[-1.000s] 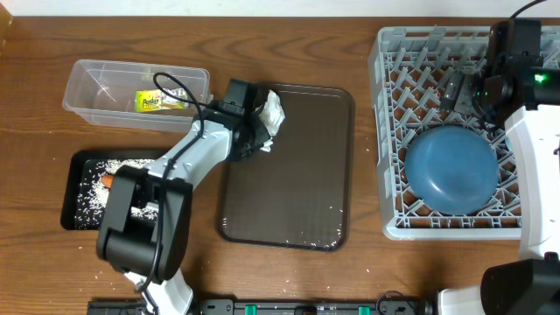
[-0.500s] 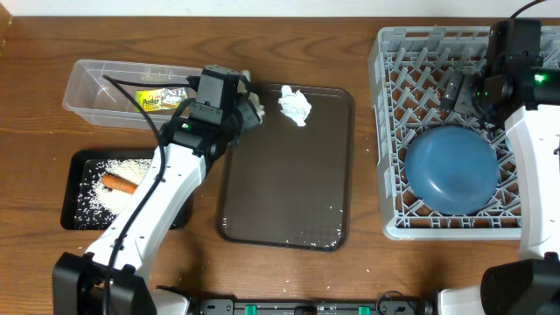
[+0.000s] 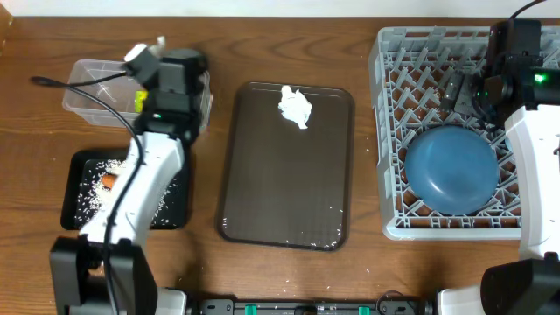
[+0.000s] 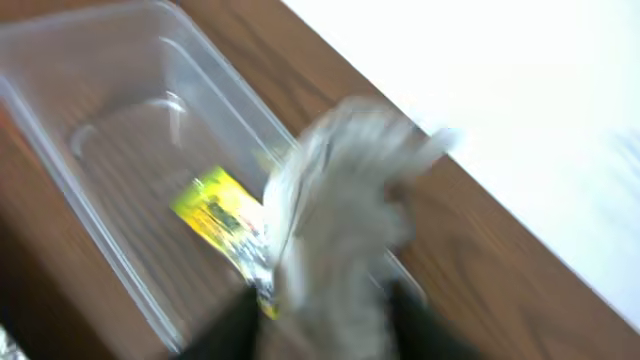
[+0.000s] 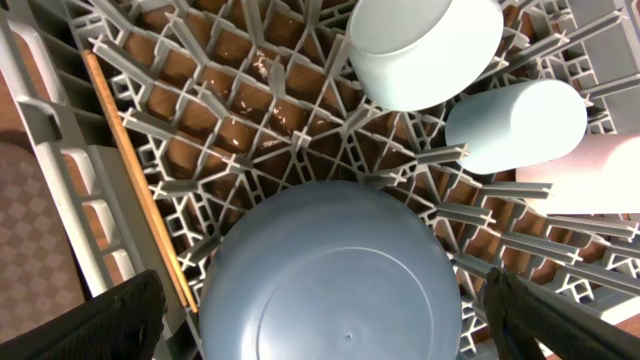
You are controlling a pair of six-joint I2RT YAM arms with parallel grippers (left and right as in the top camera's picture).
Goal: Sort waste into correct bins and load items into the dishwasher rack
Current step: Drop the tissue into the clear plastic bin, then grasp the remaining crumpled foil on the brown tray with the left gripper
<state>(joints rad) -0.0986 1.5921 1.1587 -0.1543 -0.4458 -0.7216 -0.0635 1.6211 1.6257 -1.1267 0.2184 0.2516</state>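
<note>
Wood table (image 3: pixel 289 26), paper (image 4: pixel 340 210) (blurred) over box (image 4: pixel 120 150)

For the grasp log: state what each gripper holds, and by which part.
Left gripper: crumpled white paper, pinched at its near end; blur hides more. Right gripper: nothing, jaws open above the blue plate.

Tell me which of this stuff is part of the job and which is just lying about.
Job: clear plastic box, yellow-green wrapper inside it, crumpled paper in the left jaws, second paper wad, black tray, rice, carrot, dishwasher rack, blue plate, light-blue bowl, chopstick.

Also job: dark brown serving tray, under that wad.
</note>
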